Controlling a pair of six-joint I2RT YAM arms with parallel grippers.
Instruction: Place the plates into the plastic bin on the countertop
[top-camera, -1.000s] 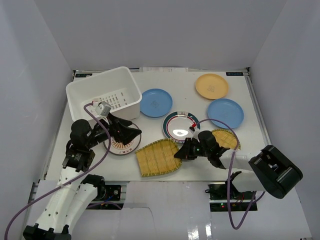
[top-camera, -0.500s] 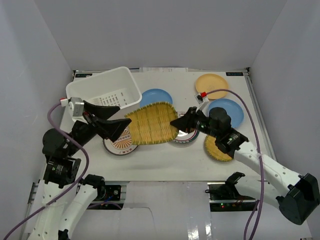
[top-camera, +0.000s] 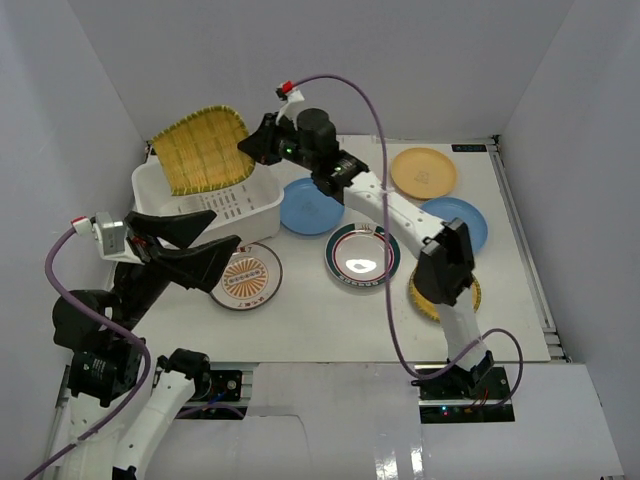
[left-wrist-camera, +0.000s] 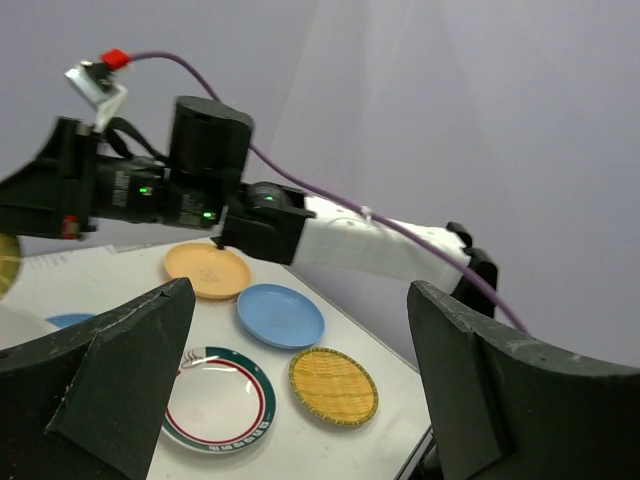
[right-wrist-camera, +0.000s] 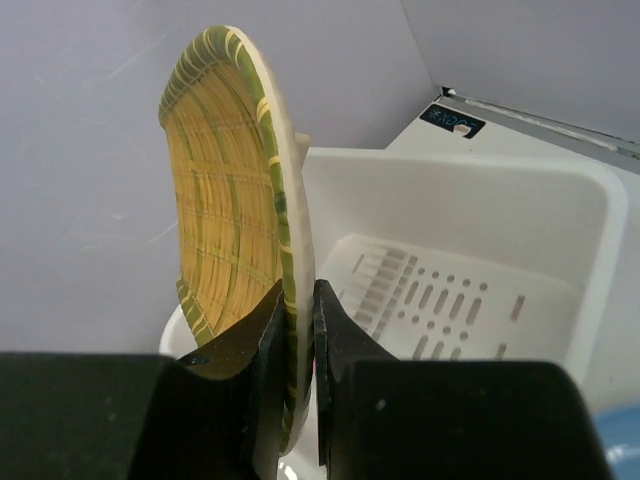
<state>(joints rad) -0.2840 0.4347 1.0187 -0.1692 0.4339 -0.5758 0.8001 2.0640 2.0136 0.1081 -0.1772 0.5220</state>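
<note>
Plate (top-camera: 203, 150) | clamped on edge in right tool (top-camera: 252, 147) | above plastic bin (top-camera: 256, 196)

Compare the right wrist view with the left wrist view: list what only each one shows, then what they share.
Right wrist only: the plastic bin's slotted floor and inner walls, and the large woven plate's full face, standing on edge above the bin.

Left wrist only: the open left claw, the orange-tan plate, a blue plate, the green-rimmed plate and the small woven plate, all flat on the countertop.

Both: the right claw, shut on the large woven plate's rim. The left wrist sees it from outside, with only a yellow sliver of plate.
</note>
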